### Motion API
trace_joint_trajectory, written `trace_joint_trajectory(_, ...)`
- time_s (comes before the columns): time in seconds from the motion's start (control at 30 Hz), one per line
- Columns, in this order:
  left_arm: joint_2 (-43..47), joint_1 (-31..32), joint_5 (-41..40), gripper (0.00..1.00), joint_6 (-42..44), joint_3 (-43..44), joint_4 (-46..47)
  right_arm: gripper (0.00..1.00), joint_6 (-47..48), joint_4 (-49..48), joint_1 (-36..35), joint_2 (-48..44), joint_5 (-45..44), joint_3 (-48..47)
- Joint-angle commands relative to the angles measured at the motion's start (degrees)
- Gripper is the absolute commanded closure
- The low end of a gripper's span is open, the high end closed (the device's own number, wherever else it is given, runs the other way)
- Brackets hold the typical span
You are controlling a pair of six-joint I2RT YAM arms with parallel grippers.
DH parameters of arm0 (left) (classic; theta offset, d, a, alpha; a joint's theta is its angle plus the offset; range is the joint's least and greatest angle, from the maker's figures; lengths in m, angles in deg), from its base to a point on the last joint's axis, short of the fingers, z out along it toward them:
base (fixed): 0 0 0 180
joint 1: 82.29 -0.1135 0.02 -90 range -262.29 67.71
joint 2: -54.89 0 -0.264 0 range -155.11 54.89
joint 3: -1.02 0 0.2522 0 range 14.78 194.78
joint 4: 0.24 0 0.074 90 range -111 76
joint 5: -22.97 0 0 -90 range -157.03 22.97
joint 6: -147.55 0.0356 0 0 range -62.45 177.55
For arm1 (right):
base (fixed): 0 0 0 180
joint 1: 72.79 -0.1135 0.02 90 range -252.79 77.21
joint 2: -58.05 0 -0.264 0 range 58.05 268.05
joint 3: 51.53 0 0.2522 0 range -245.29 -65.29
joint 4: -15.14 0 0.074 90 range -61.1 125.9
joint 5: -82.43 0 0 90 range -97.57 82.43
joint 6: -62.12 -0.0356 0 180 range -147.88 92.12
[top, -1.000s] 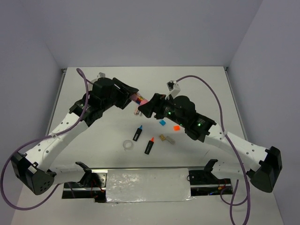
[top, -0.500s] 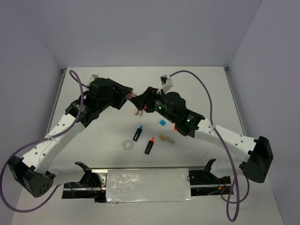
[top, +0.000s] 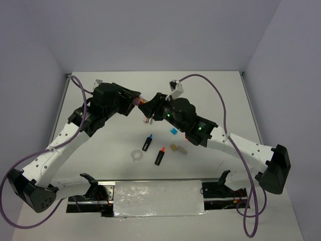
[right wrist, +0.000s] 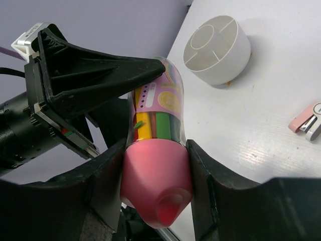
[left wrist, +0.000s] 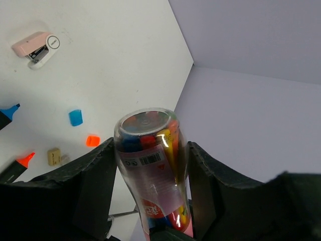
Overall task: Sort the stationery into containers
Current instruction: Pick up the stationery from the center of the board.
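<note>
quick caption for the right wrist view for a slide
Right gripper on the pink cap of a clear tube, left gripper holding its other end, divided white dish beyond.

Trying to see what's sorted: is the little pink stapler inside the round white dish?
No, the pink stapler lies on the table, clearly apart from the dish.

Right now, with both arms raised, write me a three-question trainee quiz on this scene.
1. True or false: the pink-capped tube lies flat on the table.
2. Which end of it does the right end effector clamp? A) pink cap B) clear base
3. Name the pink item lying on the table in the left wrist view.
Key: 1 false, the left end effector and the right hold it aloft; 2 A; 3 stapler.
</note>
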Motion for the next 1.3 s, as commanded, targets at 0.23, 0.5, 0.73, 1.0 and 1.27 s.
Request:
trace_joint_trajectory(0.23,-3.72,-0.48,1.63,0.00,35.19,15.84,-7.02,1.00,16.35,24.16,10.70,1.93,11.90,-20.29)
trace_joint_trajectory(0.5,8.19,-0.57,15.89,0.01,68.73,8.78,0.88,1.00,44.02,54.44,16.60,7.83,42.60,-40.08)
trace_joint_trajectory(0.73,9.82,-0.57,50.81,0.01,84.30,8.04,4.01,1.00,59.18,71.19,18.00,5.18,63.51,-40.87)
trace_joint_trajectory(1.0,-2.85,-0.39,70.06,0.01,93.20,18.53,-15.90,1.00,58.49,70.63,17.39,3.87,64.92,-39.64)
trace_joint_trajectory(1.27,-3.73,0.22,78.07,0.01,90.23,15.02,-13.09,1.00,54.10,64.57,17.39,4.04,66.86,-42.81)
